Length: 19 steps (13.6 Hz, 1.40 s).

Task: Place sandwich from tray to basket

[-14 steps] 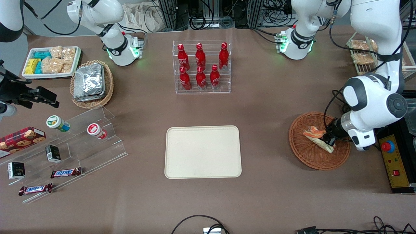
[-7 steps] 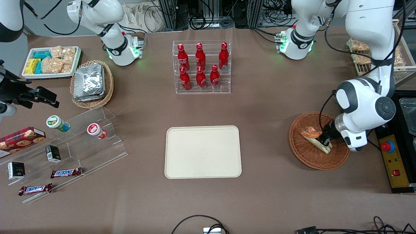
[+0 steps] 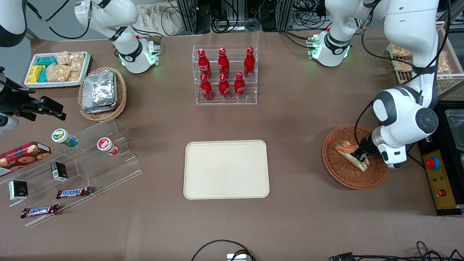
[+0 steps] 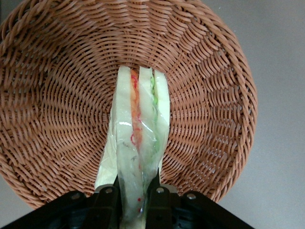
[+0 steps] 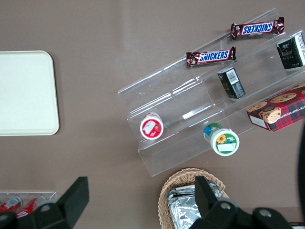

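Wrapped white-bread sandwich with orange and green filling (image 4: 147, 129) within the rim of the round brown wicker basket (image 3: 342, 174), black pincer (image 3: 358, 155) clamped on it.
Toward the parked arm's end from the basket, the flat cream rectangular tray (image 3: 226, 170) lies just as it did a second ago; the sandwich and pincer have shifted slightly toward that end, within the basket's outline. The pincer (image 4: 135, 183) covers part of the sandwich, and I cannot tell whether the sandwich touches the basket's woven bottom. Farther from the front camera than the basket, the white working arm (image 3: 404, 127) partly hides a white wire crate (image 3: 451, 77); beside the basket, toward the working arm's end, a black machine with a yellow control panel (image 3: 440, 179) is cut off.
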Available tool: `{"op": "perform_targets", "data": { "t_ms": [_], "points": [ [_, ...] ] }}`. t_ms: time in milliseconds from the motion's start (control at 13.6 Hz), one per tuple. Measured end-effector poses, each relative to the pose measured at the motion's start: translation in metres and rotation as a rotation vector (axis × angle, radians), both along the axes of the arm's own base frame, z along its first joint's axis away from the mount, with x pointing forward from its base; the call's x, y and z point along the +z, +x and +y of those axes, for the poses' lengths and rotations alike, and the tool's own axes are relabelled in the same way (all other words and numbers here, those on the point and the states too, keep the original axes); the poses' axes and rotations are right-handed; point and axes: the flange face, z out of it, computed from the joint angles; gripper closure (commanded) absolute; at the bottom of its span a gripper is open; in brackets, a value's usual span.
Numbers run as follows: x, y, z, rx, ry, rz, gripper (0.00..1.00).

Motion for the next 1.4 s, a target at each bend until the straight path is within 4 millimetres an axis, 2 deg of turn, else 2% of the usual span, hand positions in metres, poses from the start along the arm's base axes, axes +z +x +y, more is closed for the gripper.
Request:
{"op": "perform_targets", "data": {
  "t_ms": [74,148,221,443,590,664,811,959,1180,1254,1402],
  "points": [
    [-0.001,0.000,0.000,-0.021,0.000,-0.001,0.74],
    [-0.002,0.000,0.001,-0.041,0.001,-0.001,0.52],
    [-0.004,0.000,0.001,-0.049,0.001,0.000,0.01],
    [-0.003,0.000,-0.001,-0.061,0.000,0.000,0.00],
    [0.012,0.007,-0.008,-0.087,-0.021,0.035,0.00],
    [0.028,0.013,-0.011,-0.139,-0.031,0.074,0.00],
    [0.072,0.021,-0.017,-0.351,-0.023,0.140,0.00],
    [0.124,0.022,-0.021,-0.528,-0.035,0.180,0.00],
    [0.208,0.014,-0.017,-0.662,-0.016,0.183,0.00],
    [0.228,0.008,-0.013,-0.711,0.008,0.169,0.00],
    [0.250,-0.004,-0.007,-0.796,0.018,0.138,0.00]
  ]
}}
